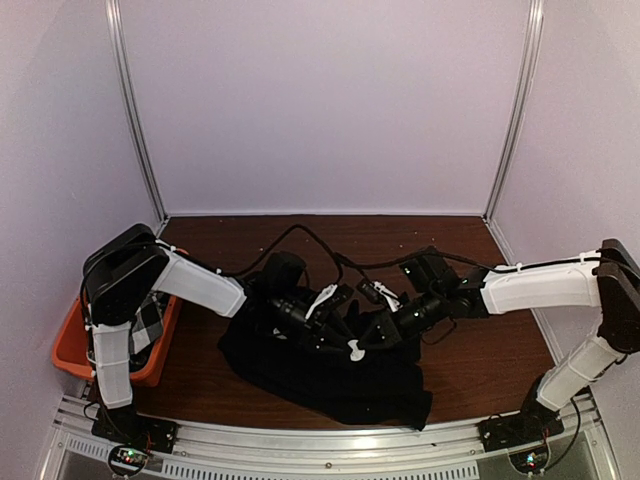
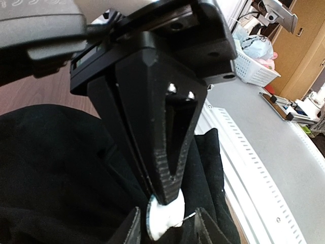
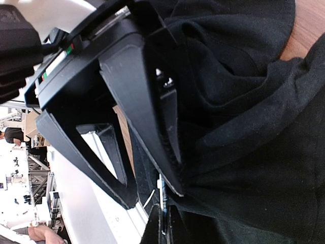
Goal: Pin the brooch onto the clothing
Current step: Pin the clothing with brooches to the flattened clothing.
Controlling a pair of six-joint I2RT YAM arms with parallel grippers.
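The clothing, a black T-shirt (image 1: 300, 375), lies bunched in the middle of the table; it also fills the left wrist view (image 2: 51, 168) and the right wrist view (image 3: 254, 152). The brooch (image 1: 355, 349) is a small white disc (image 2: 165, 218) with a thin metal pin (image 2: 188, 217), held just over the cloth. My right gripper (image 1: 368, 338) (image 2: 170, 195) (image 3: 166, 226) is shut on the disc's edge (image 3: 161, 190). My left gripper (image 1: 340, 335) (image 2: 165, 226) (image 3: 152, 197) meets it from the left. Its fingers (image 2: 129, 231) stand apart on either side of the brooch, one by the pin's tip.
An orange bin (image 1: 70, 350) at the left table edge holds a black-and-white checked cloth (image 1: 148, 322). Black cables (image 1: 320, 245) loop over the table behind the grippers. A metal rail (image 1: 320, 440) runs along the near edge. Bare brown table (image 1: 480, 330) shows right of the T-shirt.
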